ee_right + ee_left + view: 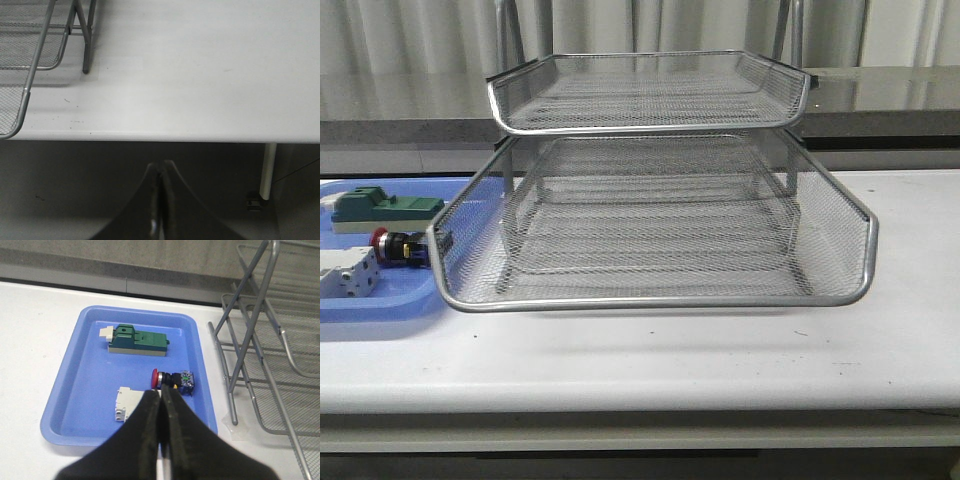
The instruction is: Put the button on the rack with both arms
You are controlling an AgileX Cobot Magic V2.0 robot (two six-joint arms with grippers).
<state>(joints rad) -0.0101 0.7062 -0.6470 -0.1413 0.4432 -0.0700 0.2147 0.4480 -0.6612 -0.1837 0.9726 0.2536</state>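
The button [172, 379] lies on its side in the blue tray [75, 390], red cap pointing toward nine o'clock in the left wrist view, with the green block [137, 340] beyond it at about eleven o'clock and the white terminal block [127, 404] just beside it at about eight. The left gripper [161, 410] hangs above the tray with its fingers pressed together, gripping nothing, tips aimed close to the button's near side. The rack [650, 240] stands at the tray's three o'clock in the front view, its lower tier's rim almost over the button (the mesh partly hides the rear block there, so the exact gap is hard to judge). The right gripper [160, 200] sits off the table's front edge, fingers closed and empty, with the rack's corner at its ten o'clock. The step in hand looks like the pick: the left fingers need to open wide before descending, straddle the black-and-yellow body rather than the round cap, and keep clear of the terminal block. A straight lift afterward should avoid snagging the rack's rim.
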